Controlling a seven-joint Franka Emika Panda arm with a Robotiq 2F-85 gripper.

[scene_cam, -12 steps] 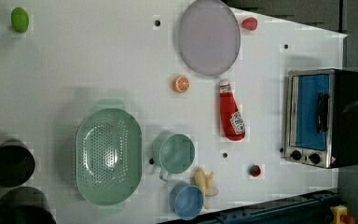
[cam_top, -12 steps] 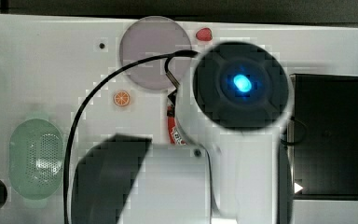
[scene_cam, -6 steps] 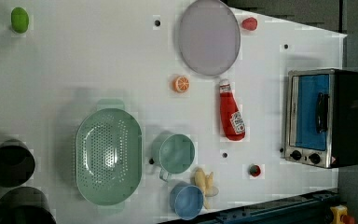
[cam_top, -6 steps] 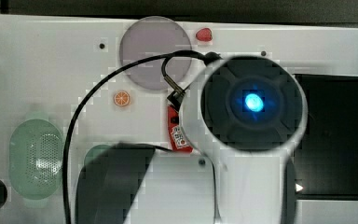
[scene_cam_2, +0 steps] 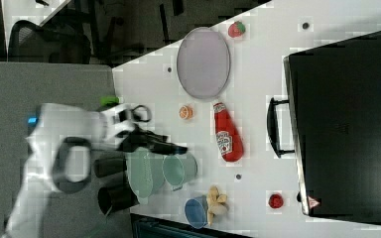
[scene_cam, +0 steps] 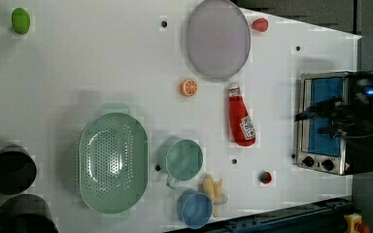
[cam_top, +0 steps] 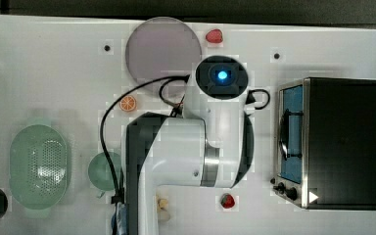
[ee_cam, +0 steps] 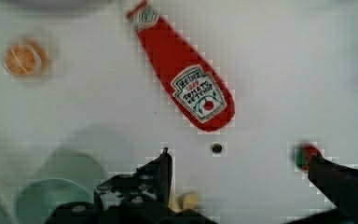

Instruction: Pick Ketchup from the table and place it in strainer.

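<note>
Your gripper [ee_cam: 240, 161] hangs with its jaws spread wide and empty above the table [scene_cam: 102, 63]. Beyond them the ketchup [ee_cam: 182, 79] lies flat on its side (between the orange slice [scene_cam: 189, 87] and the toaster oven [scene_cam: 328, 121]). Expect a light, slick, slightly squashy plastic bottle that may roll, so take it across the broad labelled belly, not the tapering neck; the strainer [scene_cam: 113, 162] sits well apart.

In the top view, the arm's [cam_top: 176, 152] blue-lit wrist cap [cam_top: 222, 76] shrinks and slides toward 10 o'clock from a second ago, uncovering the toaster oven's [cam_top: 342, 142] front and a strawberry [cam_top: 227, 200] at 6 o'clock of the cap. The arm's body now covers the strip of the ketchup [scene_cam: 241, 121] seen beside it half a second ago. In the left view, the gripper [scene_cam: 315, 121], barely at the 3 o'clock edge before, now reaches across the oven.
</note>
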